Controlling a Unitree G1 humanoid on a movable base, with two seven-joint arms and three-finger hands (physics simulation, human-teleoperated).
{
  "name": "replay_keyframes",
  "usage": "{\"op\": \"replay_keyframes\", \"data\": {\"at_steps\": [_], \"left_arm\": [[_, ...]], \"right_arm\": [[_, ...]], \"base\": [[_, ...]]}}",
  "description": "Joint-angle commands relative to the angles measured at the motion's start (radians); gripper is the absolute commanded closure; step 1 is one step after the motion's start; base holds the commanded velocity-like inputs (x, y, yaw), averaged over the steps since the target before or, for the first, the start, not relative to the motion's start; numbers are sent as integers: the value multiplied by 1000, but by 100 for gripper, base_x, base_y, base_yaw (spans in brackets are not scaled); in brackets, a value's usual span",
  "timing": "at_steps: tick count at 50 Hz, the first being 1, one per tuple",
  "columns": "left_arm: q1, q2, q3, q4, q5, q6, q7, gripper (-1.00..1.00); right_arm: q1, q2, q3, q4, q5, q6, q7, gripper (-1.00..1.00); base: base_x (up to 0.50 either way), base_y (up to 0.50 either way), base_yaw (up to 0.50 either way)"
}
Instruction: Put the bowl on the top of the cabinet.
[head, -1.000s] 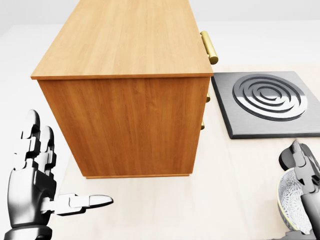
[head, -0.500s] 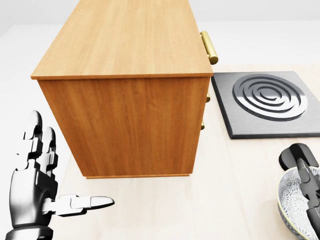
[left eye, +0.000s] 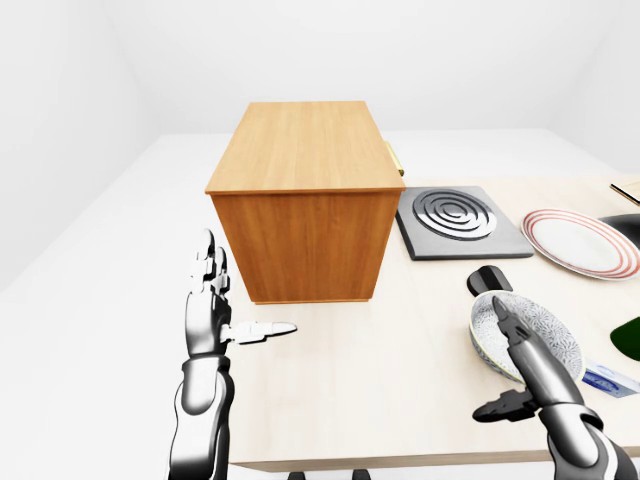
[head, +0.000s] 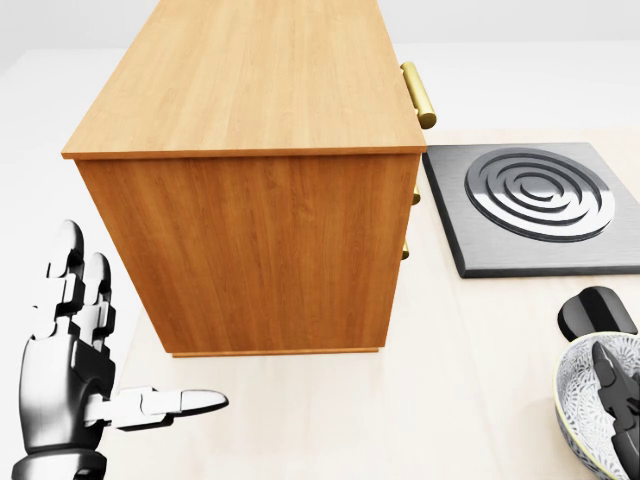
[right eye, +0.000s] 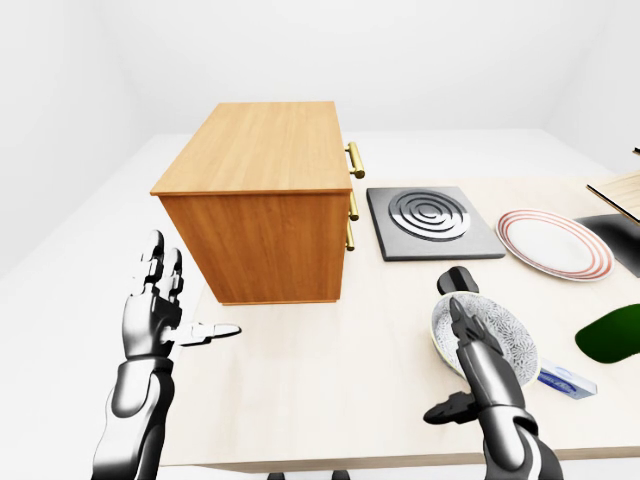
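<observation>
Where the left-eye view takes in the whole table (left eye: 400, 390), the bowl (left eye: 528, 336) sits on the tabletop at lower right, well apart from the wooden cabinet (left eye: 300, 205) that fills the centre. The right hand (left eye: 520, 365) lies over the bowl with its fingers stretched across the patterned inside and its thumb splayed out below; it looks open, and the fingers do not close round the rim. The left hand (left eye: 212, 318) stands at lower left, palm flat, fingers up and thumb pointing toward the cabinet, holding nothing. A black hob plate (left eye: 458, 222) and a red-rimmed plate (left eye: 580, 242) lie to the right of the cabinet.

In the head view the cabinet fills the upper centre, its brass handles (head: 419, 94) on the right-hand face, and only a slice of the bowl shows at the bottom right corner with a dark fingertip inside it. A small black object (head: 596, 312) rests just above the bowl's rim; I cannot tell what it is.

The right-eye view shows the same layout shifted left, with a dark green thing (right eye: 612, 335) and a small blue-and-white packet (right eye: 566, 381) near the bowl.

The chief risk, as I judge it, is a weak grasp: fingers laid flat inside could let the bowl tip or slide on the lift. The cabinet top is high, so the rim could also strike its edge or the handles.
</observation>
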Motion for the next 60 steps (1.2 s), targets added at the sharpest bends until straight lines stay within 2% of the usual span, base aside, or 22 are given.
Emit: {"op": "replay_keyframes", "data": {"at_steps": [1,29,30,31,53,57,60], "left_arm": [[-2,0,0,2,0,0,2,-100],[2,0,-6,5,5,0,-5,-100],[2,0,-5,6,4,0,-6,-100],[1,1,-5,9,4,0,-6,-100],[-10,2,-1,26,-2,0,0,-100],[-7,1,-4,23,0,0,-2,-100],[-5,1,-5,23,0,0,-3,-100]], "right_arm": [[7,-13,1,44,-36,0,-8,-100],[33,-43,17,178,-116,0,-34,-100],[34,-44,18,184,-118,0,-36,-33],[36,-44,19,182,-116,0,-34,100],[42,-30,12,145,-102,0,-3,100],[38,-22,-3,90,-79,0,30,100],[39,-10,-28,1,-38,0,91,100]], "base": [[0,0,0],[0,0,0],[0,0,0],[0,0,0],[0,0,0],[0,0,0],[0,0,0]]}}
